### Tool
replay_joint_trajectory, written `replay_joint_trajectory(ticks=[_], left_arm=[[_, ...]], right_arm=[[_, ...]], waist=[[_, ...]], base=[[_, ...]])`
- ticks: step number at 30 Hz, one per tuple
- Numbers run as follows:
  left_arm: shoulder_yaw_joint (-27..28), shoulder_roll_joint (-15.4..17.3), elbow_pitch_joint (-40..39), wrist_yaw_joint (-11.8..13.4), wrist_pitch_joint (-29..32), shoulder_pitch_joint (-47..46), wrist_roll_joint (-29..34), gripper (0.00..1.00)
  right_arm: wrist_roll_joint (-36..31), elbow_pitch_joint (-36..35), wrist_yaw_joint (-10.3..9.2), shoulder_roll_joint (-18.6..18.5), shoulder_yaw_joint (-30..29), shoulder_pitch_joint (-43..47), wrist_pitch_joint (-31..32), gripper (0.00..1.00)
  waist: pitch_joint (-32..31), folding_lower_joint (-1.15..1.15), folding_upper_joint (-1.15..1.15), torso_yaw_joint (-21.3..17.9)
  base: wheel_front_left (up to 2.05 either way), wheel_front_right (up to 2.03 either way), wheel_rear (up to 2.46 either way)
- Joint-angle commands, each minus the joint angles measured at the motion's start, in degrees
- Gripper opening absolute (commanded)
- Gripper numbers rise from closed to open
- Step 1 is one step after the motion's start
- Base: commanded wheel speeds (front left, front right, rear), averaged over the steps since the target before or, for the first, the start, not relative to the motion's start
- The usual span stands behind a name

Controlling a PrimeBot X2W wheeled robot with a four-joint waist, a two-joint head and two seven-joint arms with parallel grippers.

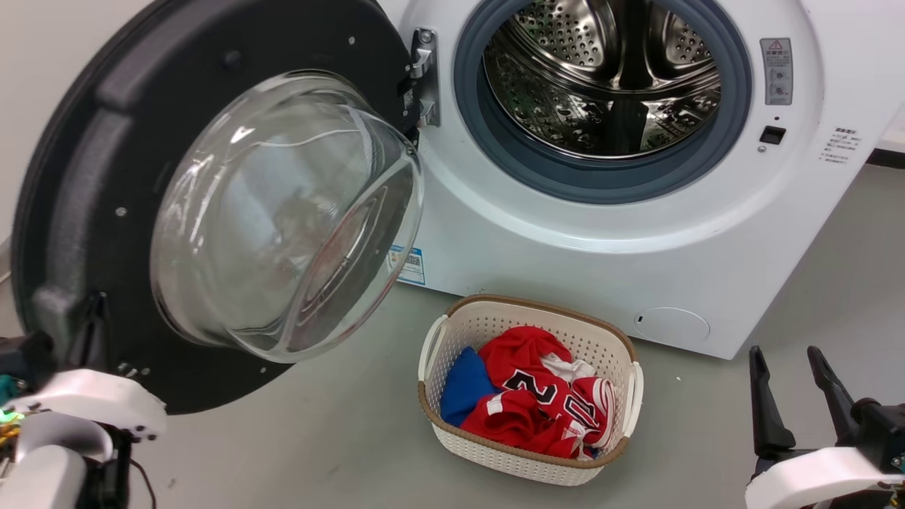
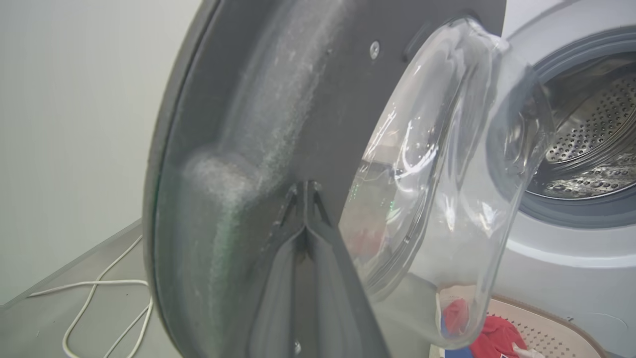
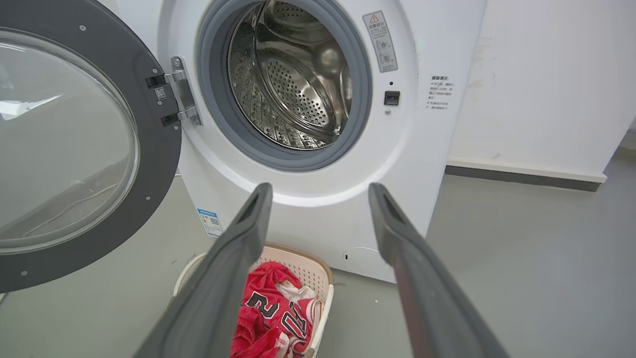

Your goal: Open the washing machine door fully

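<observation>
Left pincer [image 2: 304, 196] is closed on nothing, fingers [image 2: 325, 278] together. Washer [image 1: 565, 261] shows its drum [image 1: 608, 78] bare; door [image 1: 85, 177] hangs wide off the left hinge [image 1: 423, 74], those tips against its inner face, seemingly almost fully open. Right pincer [image 1: 786, 357] sits apart, idle.

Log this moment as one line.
washing machine door open wide | left gripper jaws shut, tips against its inner face | right gripper jaws open, holding nothing
</observation>
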Motion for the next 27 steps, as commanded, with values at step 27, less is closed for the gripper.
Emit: replay_joint_trajectory(ticks=[27], left_arm=[[8.07,-6.92,-10.84,2.38,-1.27,15.73,8.32,0.00]], right_arm=[[-0.12,0.40,-0.01,0.14,2.56,0.23,0.21,1.00]], waist=[[-2.15,0.00,0.00,-6.37]], base=[[0.00,0.00,0.00]])
